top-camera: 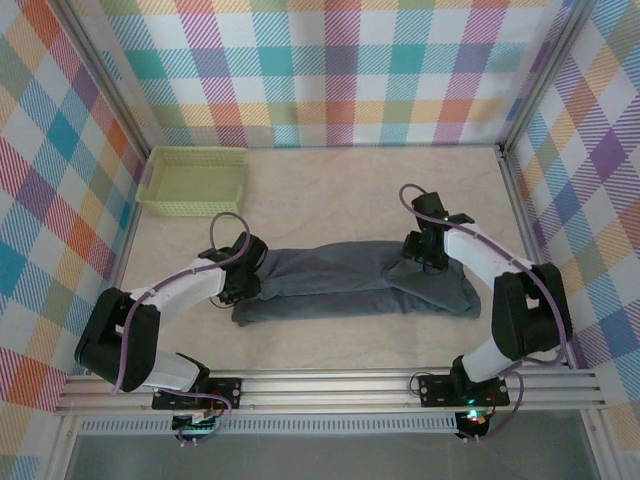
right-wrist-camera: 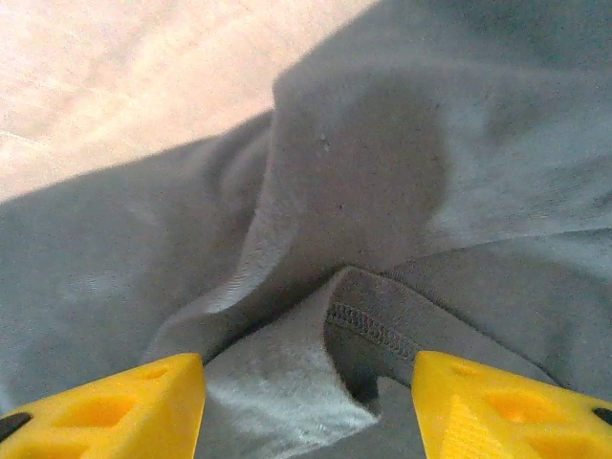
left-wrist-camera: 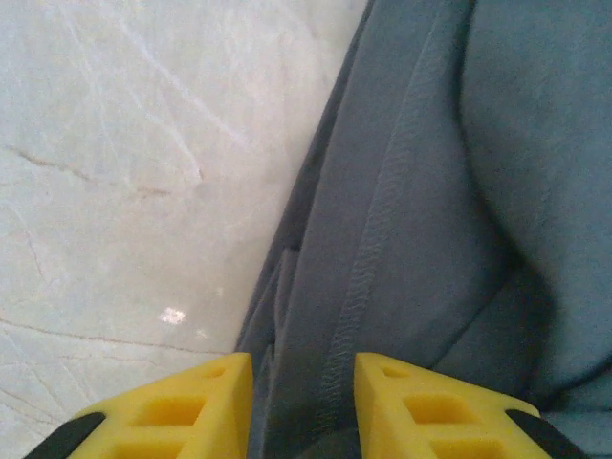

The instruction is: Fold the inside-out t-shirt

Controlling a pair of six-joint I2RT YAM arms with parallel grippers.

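left pincer straddles a seam of the t-shirt, narrow gap, can't tell if clamped. right pincer spread wide, cloth directly under it. t-shirt lies on the worktop, long axis running pincer to pincer, one arm per end.

- Our left arm and right arm: white shells, black joints.
- Purple cables loop off our wrists.
- Our fingers are yellow, with cut-outs.
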